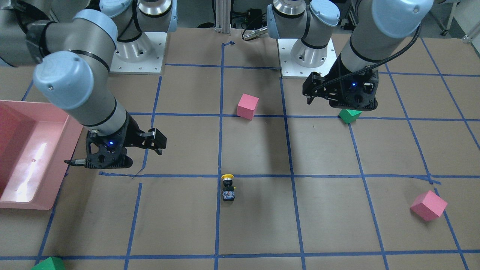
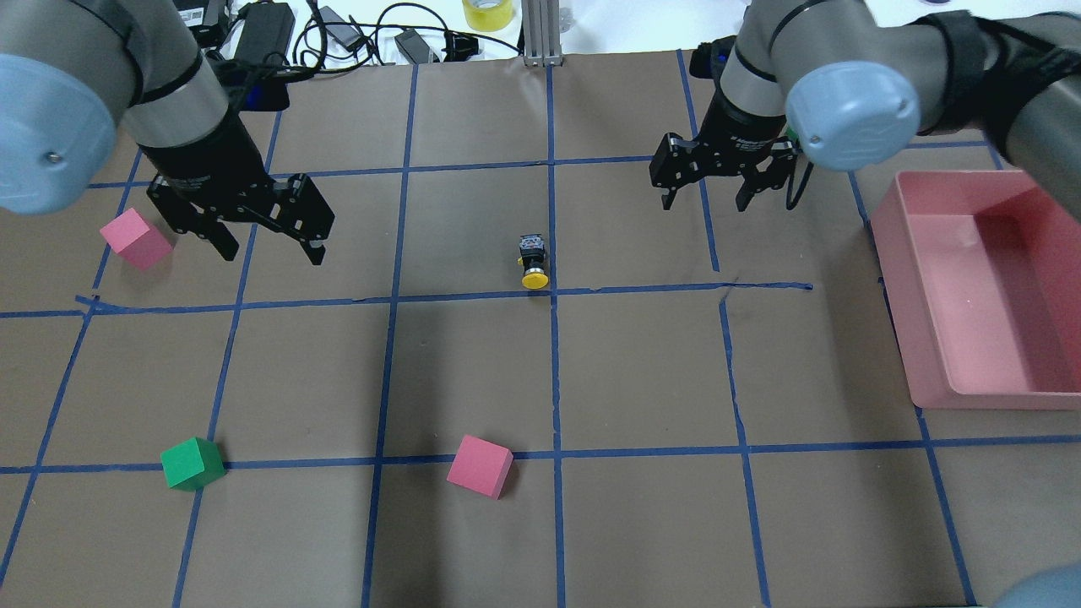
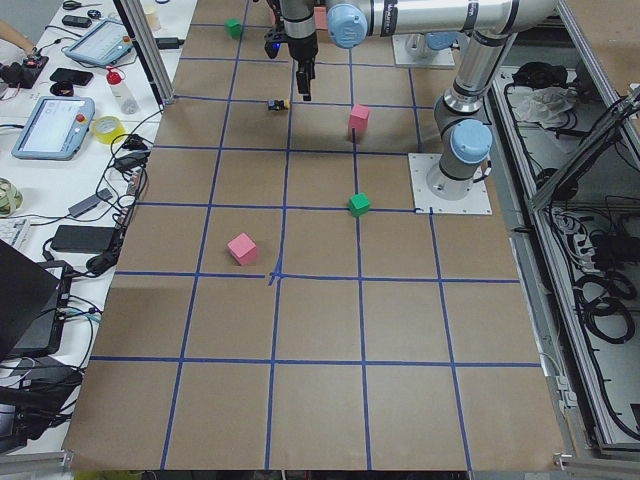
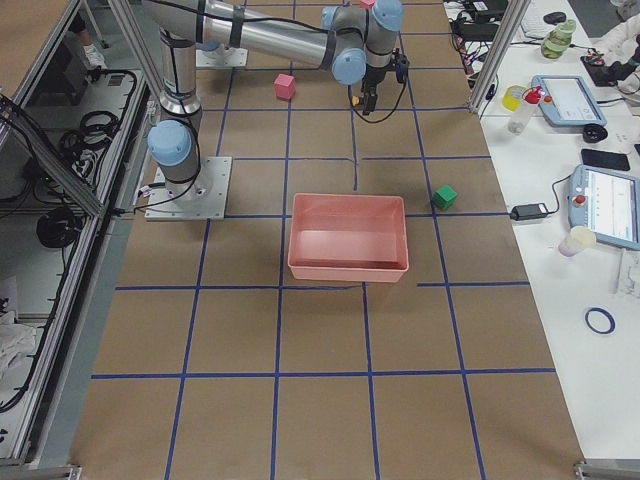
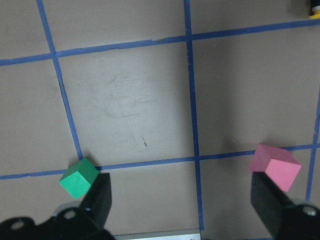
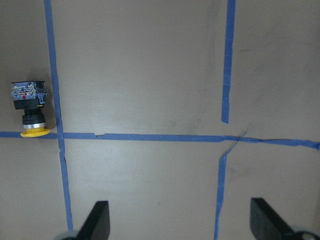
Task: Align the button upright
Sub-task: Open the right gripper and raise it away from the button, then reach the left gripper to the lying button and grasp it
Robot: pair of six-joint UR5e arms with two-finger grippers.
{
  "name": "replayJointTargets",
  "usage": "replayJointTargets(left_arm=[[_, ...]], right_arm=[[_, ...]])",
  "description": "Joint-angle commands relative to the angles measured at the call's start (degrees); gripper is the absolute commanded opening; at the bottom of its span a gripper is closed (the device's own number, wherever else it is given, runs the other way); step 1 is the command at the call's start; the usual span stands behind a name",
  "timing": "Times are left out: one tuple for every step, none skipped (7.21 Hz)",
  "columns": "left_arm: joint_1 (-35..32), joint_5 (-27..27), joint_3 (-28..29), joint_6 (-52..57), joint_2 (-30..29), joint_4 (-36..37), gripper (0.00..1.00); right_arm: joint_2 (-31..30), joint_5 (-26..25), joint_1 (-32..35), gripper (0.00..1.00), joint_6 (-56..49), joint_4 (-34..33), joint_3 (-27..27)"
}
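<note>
The button (image 2: 533, 260) lies on its side near the table's middle, on a blue tape line, its yellow cap toward the robot. It also shows in the front view (image 1: 227, 187) and in the right wrist view (image 6: 31, 111). My left gripper (image 2: 272, 252) is open and empty, hovering well to the button's left; its fingers (image 5: 97, 200) frame bare table. My right gripper (image 2: 705, 203) is open and empty, hovering to the button's right and a little farther back; its fingers (image 6: 97, 222) are apart.
A pink bin (image 2: 971, 397) stands at the right edge. A pink cube (image 2: 135, 239) sits by the left gripper. A green cube (image 2: 192, 463) and another pink cube (image 2: 480, 466) lie nearer the robot. Cables and a tape roll (image 2: 486, 13) line the far edge.
</note>
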Motion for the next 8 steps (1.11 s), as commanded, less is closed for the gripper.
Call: replayJointTargets(left_arm=[[-5.2,-3.48,-7.61,-9.56,-2.12,18.73,1.0],[-7.57,-3.24,-11.47,-12.92,-3.26,28.34,1.0],[-10.3,-2.71,-14.91,-15.04,-4.58,37.4,0.96],[-11.98,-2.53,-17.46,-19.93,-6.33,45.41,0.95],[-13.47,-2.53,-19.14,-24.94,-8.7,52.53,0.94],[-14.53,-2.01,-19.42,-25.86,-11.42,58.7,0.94],[-16.72,0.08,-19.42,-28.31,-14.15,64.5,0.94],[-19.7,3.85,-19.42,-29.98,-16.44,68.91,0.94]], right_arm=[[-9.49,-1.54,-0.86,1.0,-2.86,8.36,-0.84],[-11.36,-1.72,-0.77,1.0,-2.42,11.34,-0.84],[-11.03,-1.99,-0.94,1.0,-1.98,15.81,-0.58],[-11.37,-3.21,-1.12,1.0,-2.59,16.11,-0.58],[-11.46,-3.31,-1.03,1.0,-2.77,16.12,-0.58],[-11.47,-7.75,-1.12,1.0,-2.86,16.29,-0.58],[-11.47,-9.27,-1.12,1.0,-2.86,16.47,-0.58],[-11.47,-9.2,-1.03,1.0,-2.95,16.47,-0.58]])
